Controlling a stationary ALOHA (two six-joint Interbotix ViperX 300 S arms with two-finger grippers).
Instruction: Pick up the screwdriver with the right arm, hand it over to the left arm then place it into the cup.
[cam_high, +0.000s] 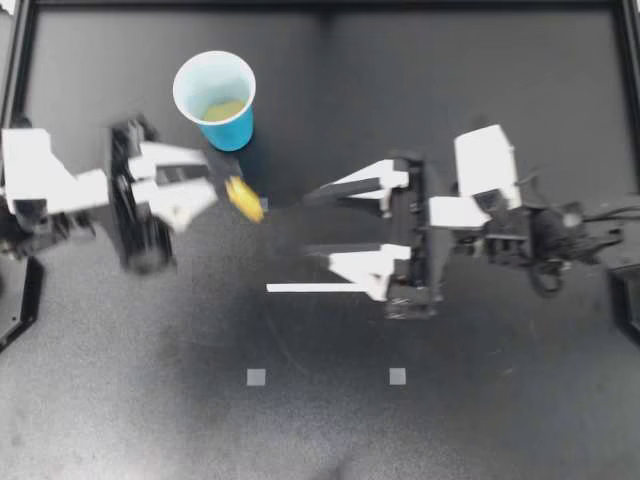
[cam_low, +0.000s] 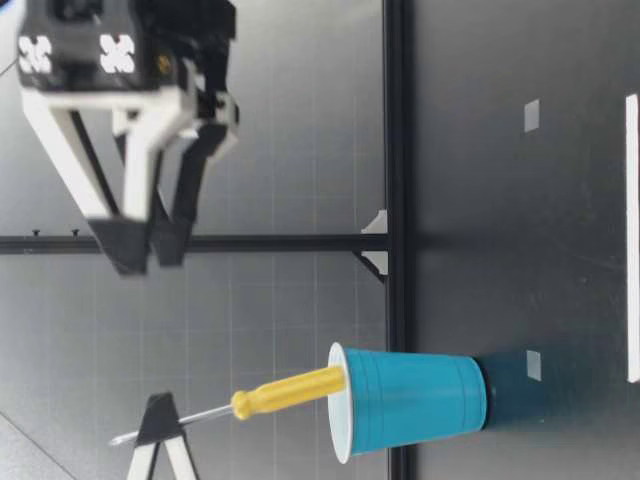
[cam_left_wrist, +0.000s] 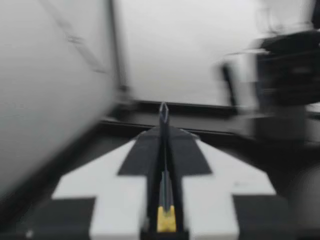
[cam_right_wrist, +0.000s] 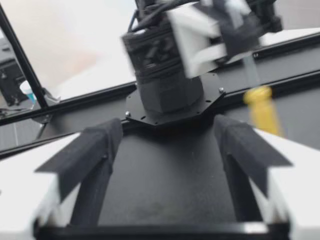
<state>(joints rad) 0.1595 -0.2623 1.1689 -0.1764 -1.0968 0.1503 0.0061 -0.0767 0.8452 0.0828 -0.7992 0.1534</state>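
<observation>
The screwdriver's yellow handle juts from my left gripper, which is shut on the metal shaft. In the low view my left gripper pinches the shaft near its tip, and the handle hangs down toward the rim of the blue cup. From above, the cup stands upright behind the handle, not under it. The left wrist view has the shaft between my shut fingers. My right gripper hovers open and empty beside the handle. Its view has the handle ahead of its spread fingers.
A white strip lies on the table under my right gripper. Two small pale squares mark the table nearer the front. A black frame rail borders the back of the table.
</observation>
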